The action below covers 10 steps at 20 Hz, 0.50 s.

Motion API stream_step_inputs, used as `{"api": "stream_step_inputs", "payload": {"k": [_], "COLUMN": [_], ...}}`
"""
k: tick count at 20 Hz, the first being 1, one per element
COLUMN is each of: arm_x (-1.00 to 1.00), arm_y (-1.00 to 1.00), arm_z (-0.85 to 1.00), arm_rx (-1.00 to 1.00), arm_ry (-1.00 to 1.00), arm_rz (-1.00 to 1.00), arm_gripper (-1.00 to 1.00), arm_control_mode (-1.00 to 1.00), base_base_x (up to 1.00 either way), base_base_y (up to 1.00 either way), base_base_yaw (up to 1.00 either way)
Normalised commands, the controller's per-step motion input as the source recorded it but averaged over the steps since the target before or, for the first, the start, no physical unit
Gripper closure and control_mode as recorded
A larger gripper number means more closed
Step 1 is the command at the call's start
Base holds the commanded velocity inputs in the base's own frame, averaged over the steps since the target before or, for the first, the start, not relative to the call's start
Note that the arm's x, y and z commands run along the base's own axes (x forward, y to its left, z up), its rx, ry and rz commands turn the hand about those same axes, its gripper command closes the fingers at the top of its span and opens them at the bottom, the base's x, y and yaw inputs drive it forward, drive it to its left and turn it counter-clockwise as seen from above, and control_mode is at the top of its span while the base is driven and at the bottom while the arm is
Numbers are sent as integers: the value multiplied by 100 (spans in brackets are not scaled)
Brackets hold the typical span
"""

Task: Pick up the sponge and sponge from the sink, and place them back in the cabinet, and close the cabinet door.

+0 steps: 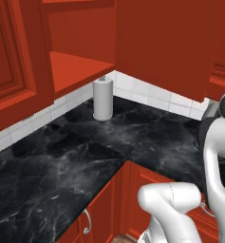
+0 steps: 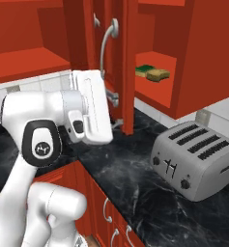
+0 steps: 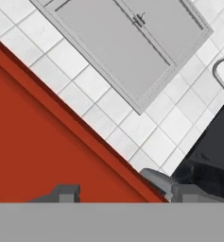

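Observation:
Both sponges lie on the red shelf inside the open cabinet [image 2: 181,62]: the yellow-green one [image 2: 145,70] behind, the tan one [image 2: 158,75] in front, touching. The tall red cabinet door [image 2: 128,67] stands open, edge-on in the right base view and as a broad panel [image 1: 166,42] in the left base view. My gripper [image 3: 120,191] is open and holds nothing. Its tips sit at the door's face [image 3: 47,142], one over the red panel, one past its edge. The silver faucet [image 2: 107,43] rises at the right edge of the hand view. The sink basins are hidden.
A silver toaster [image 2: 198,161] stands on the black counter [image 2: 135,178] at the right. A paper towel roll [image 1: 103,98] stands in the corner under another open red shelf [image 1: 80,66]. A grey double-door unit [image 3: 127,42] hangs on the white tiled wall.

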Motion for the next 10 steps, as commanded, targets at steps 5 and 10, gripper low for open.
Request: {"api": "stream_step_inputs", "payload": {"k": [5,10], "arm_x": [50,41], "arm_y": [-37,-29], "arm_z": [0,0], "arm_rx": [11,9], "arm_ry": [-1,0], "arm_rz": [0,0], "arm_gripper": [-100,-100], "arm_control_mode": [-100,-100], "base_base_x": [0,0], "base_base_y": [0,0], "base_base_yaw": [0,0]}}
